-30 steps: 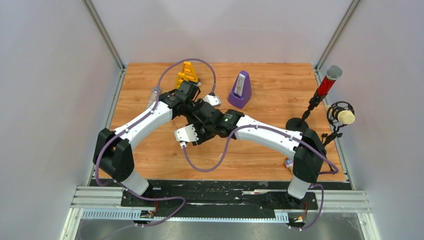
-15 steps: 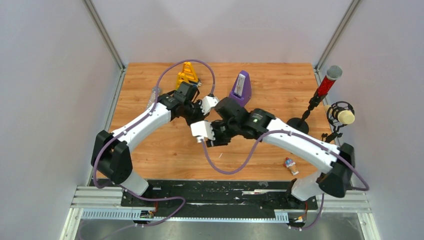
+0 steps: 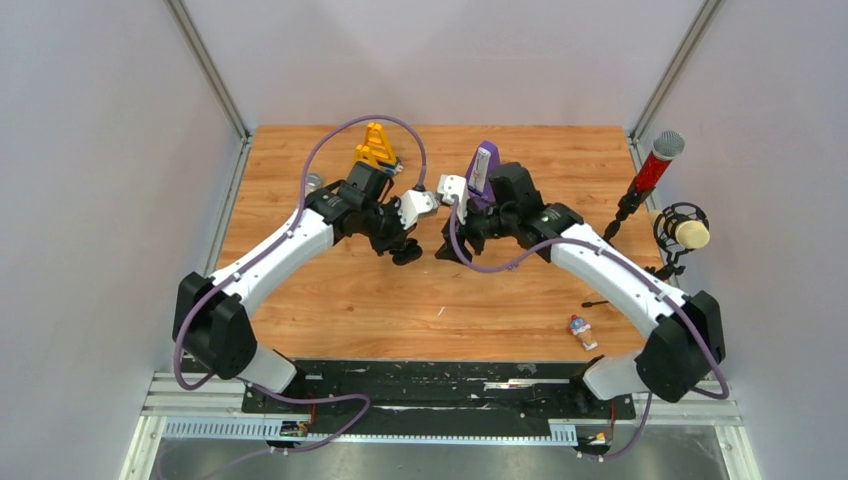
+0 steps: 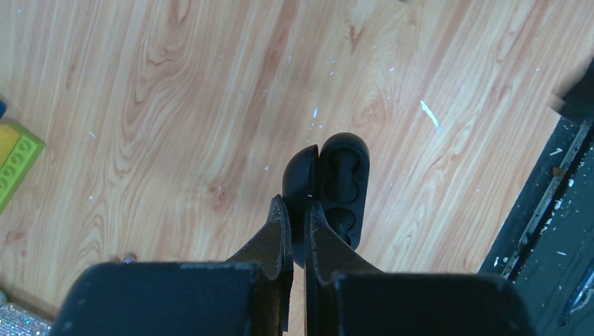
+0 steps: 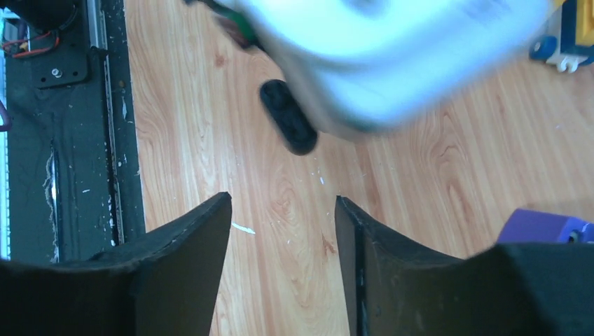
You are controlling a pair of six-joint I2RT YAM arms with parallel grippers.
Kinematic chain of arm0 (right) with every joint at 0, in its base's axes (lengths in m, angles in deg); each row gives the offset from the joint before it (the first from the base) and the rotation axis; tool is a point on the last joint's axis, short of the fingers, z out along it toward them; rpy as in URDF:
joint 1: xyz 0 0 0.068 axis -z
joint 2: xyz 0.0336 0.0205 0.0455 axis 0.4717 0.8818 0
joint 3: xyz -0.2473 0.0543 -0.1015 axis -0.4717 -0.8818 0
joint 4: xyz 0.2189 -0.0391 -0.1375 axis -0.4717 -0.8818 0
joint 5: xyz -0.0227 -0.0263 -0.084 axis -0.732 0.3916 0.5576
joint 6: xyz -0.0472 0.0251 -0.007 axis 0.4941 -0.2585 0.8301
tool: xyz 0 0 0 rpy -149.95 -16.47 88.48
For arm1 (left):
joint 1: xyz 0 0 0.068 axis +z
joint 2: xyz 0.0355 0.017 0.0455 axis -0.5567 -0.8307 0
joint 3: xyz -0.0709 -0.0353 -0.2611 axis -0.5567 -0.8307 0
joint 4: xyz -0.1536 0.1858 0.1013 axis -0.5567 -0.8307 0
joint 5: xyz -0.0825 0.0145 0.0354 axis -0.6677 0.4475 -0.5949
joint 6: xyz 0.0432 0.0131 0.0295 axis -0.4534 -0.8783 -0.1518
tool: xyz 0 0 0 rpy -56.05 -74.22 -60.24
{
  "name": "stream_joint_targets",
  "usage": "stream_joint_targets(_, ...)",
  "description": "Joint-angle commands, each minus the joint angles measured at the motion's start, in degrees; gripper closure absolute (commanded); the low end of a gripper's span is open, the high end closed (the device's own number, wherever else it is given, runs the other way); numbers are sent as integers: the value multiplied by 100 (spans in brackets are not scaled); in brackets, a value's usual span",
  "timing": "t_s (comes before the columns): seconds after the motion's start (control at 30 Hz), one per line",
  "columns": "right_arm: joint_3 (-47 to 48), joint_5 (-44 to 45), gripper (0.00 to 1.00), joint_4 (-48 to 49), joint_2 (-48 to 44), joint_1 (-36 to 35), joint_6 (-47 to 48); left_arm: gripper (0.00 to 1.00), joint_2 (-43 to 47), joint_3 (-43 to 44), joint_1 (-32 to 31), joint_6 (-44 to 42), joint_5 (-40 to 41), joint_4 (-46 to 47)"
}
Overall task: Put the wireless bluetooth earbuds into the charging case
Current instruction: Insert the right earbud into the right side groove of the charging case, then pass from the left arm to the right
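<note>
Orange-brown wood grain of the table (image 3: 330,300), taken from above. Near its middle, left gripper (image 3: 399,243) pinched down on the charging case (image 3: 409,256), a small black lump at the fingertips. Just to the right of that, right gripper (image 3: 444,248), tips pointed toward the case, near it but apart. Behind the right arm, a purple metronome (image 3: 482,165), partly covered. Farther back on the left, a yellow frame (image 3: 376,146). At the right rim, a red microphone (image 3: 655,160) on a stand.

From the left wrist: fingers (image 4: 279,234) drawn tight together, clamped on the near end of the case (image 4: 343,178), on its lid half as far as shows. Held open like a book, lid to the left, tray with two wells to the right, both reaching out past the fingertips. Dark rounded forms in the wells, too dark to tell whether earbuds or bare sockets. At the left edge, a green and yellow block (image 4: 15,161).

From the right wrist: jaws standing well apart, bare wood showing in the gap. Beyond the tips and a little left of centre, the case (image 5: 287,115) as a black oval, apart from these fingers, its right side partly hidden under a blurred white housing (image 5: 392,49). Corner of the purple metronome (image 5: 543,227) at the lower right.
</note>
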Motion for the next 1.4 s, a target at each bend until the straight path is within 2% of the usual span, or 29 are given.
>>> stream_joint_targets(0.0, -58, -1538, 38, 456, 323, 545, -64, 100, 387, 53, -22, -239, -426, -57)
stream_joint_targets(0.1, -225, -1957, 27, 493, 482, 587, 354, 100, 522, 15, -21, -330, -680, -122)
stream_joint_targets(0.33, -10, -2901, 20, 535, 1162, 594, 535, 99, 616, 31, -22, -478, -1219, -298)
stream_joint_targets(0.53, 166, -3115, 16, 859, 1577, 594, 157, 99, 651, 16, -25, -479, -1366, -305)
stream_joint_targets(0.83, -77, -3340, 17, 1910, 1659, 518, -817, 99, 648, -27, -27, -335, -1203, -151)
stream_joint_targets(1.03, -408, -3144, 22, 2409, 1578, 356, -909, 99, 574, -16, -29, -247, -1254, -129)
stream_joint_targets(1.2, -569, -3017, 24, 2414, 1485, 289, -612, 99, 501, -18, -23, -210, -1289, -128)
stream_joint_targets(1.37, -679, -3095, 26, 2663, 1406, 286, -765, 98, 514, -73, -21, -210, -1276, -95)
